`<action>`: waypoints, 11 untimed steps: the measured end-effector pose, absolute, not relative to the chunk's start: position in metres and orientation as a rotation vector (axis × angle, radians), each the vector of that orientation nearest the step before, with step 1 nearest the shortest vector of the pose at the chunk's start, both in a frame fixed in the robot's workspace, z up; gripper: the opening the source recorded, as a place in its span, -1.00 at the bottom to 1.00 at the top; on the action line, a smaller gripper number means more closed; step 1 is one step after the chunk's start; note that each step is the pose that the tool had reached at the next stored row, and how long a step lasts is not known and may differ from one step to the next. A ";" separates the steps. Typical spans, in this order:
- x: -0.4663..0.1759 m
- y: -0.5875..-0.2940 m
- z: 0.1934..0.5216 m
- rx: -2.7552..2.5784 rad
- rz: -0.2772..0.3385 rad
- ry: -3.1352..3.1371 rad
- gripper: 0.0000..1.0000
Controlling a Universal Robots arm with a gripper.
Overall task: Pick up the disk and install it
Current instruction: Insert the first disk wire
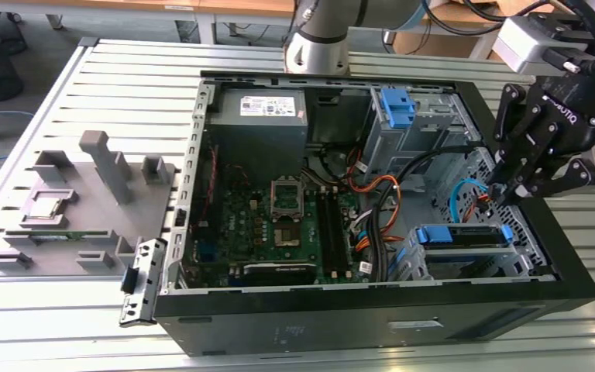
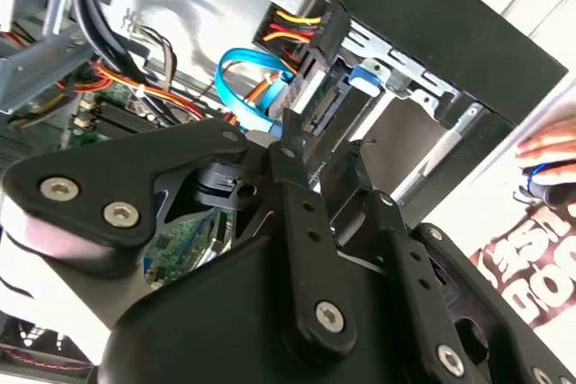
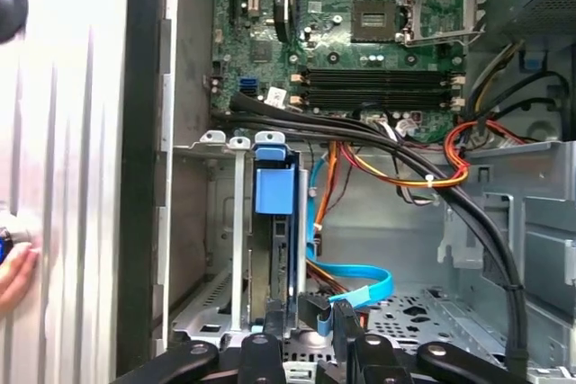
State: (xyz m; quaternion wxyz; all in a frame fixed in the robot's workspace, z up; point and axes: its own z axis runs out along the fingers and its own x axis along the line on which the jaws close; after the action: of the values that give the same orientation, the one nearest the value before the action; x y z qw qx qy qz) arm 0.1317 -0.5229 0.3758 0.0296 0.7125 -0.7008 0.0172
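Silver disk (image 1: 463,236) with blue bracket, sitting in a corner of black computer case (image 1: 380,310), jaws close beside it, cannot tell if clenched

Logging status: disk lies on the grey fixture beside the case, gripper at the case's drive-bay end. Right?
No: the exterior view shows the disk in the case's drive bay, not on the grey fixture. The gripper is at that end.

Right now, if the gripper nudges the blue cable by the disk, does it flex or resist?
Probably floppy: the blue cable is a thin flat ribbon lying in a loose curl beside the disk. Likely light, so it should bend aside. It runs in among orange wires, so a hard push might tug its plug.
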 end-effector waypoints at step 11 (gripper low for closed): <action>0.131 -0.523 0.374 2.196 0.055 -2.160 -0.29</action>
State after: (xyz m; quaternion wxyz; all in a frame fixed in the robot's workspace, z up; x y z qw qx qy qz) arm 0.1306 -0.5229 0.3740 0.0302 0.7125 -0.7008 0.0178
